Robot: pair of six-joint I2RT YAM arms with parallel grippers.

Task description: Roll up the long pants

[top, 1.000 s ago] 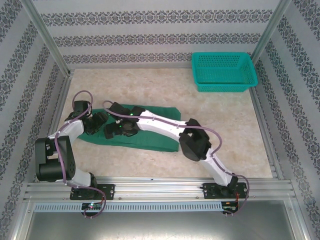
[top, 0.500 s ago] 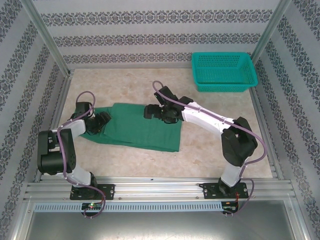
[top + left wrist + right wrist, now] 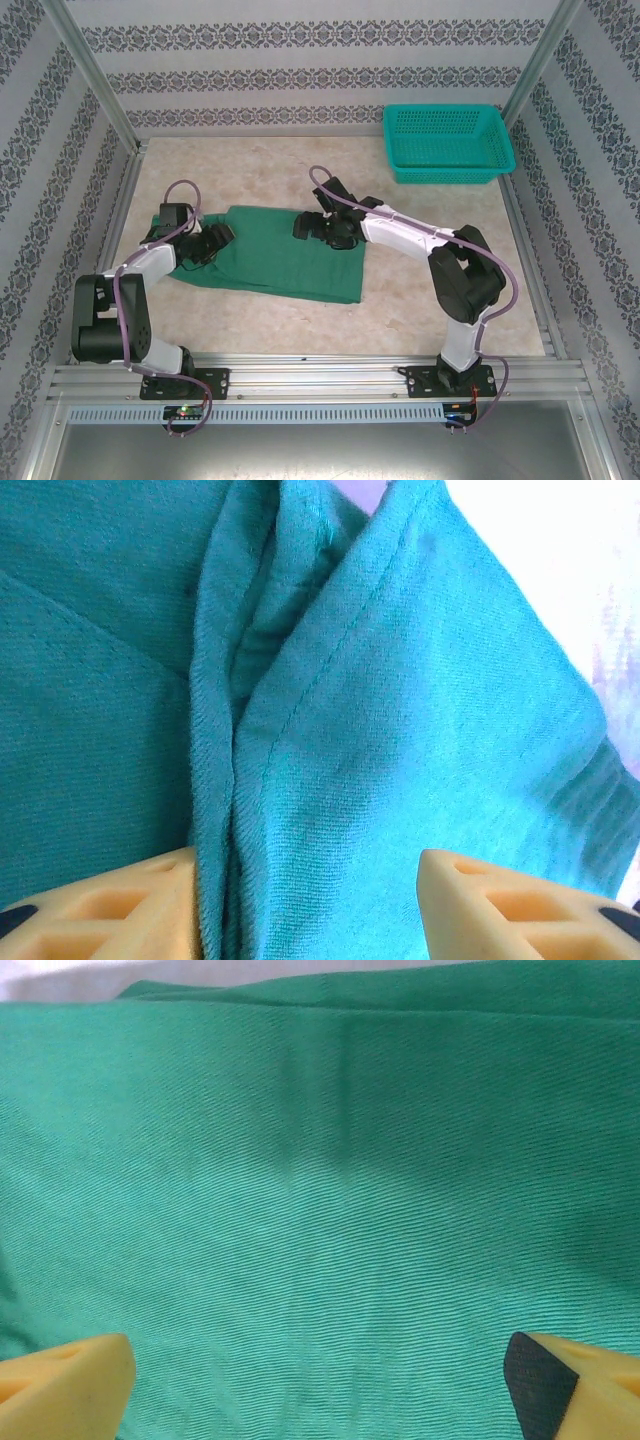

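Left wrist view: left fingers (image 3: pixel 110 905), half-spread, straddle a pants (image 3: pixel 400 740) fold; close fully on it before rolling, while the wide right fingers (image 3: pixel 70 1375) hover over the flat cloth beneath them.

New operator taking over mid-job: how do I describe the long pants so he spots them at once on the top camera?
Start from the beige table. On its left-centre part lie the long pants, a wide, flat, folded slab of dark green cloth. Unlike the teal mesh basket in the far right corner, which is rigid and full of holes, they are soft, plain and darker.
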